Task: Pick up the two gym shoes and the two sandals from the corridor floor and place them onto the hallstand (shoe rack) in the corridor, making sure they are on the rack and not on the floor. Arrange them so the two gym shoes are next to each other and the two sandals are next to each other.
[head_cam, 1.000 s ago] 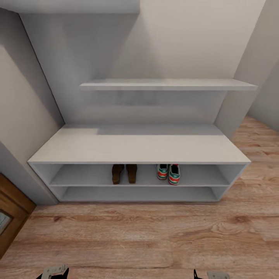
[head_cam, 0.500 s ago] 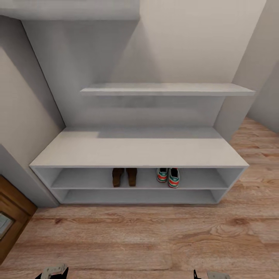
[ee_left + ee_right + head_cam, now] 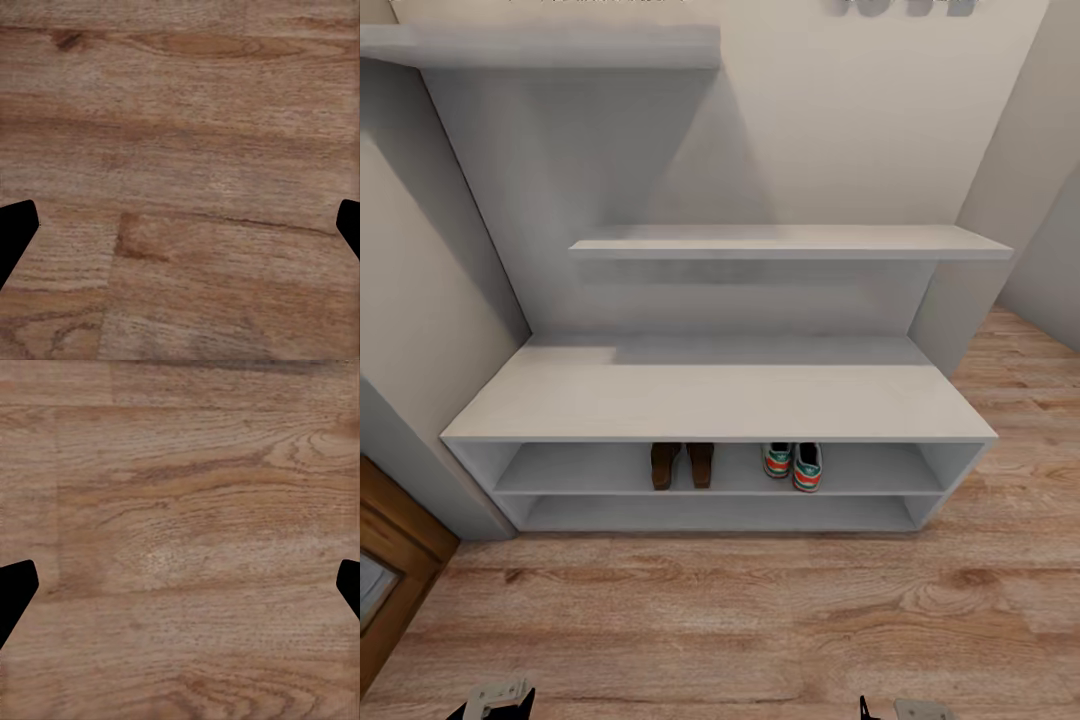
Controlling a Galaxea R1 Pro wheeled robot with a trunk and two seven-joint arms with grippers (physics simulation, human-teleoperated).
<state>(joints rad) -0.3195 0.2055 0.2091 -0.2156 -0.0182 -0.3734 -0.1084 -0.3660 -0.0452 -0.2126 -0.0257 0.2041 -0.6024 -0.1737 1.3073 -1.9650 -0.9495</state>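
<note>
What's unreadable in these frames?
- Sandals and gym shoes, head view: fronts hidden under the hallstand's top board.
- Dark items on the wall, head view: cut by the top edge.
- Left pincer and right pincer, wrist views: fingertips cropped at the sides.

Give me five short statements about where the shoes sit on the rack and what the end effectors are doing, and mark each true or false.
1. The two sandals stand side by side on the upper open shelf of the hallstand. True.
2. The two gym shoes lie on the corridor floor in front of the rack. False: they sit together on the same upper shelf, to the right of the sandals.
3. The bench top of the hallstand carries a shoe. False: its top surface is bare.
4. The left end effector is open, with only wood flooring between its fingers. True.
5. The right end effector is closed on a sandal. False: it is open and holds nothing.
</note>
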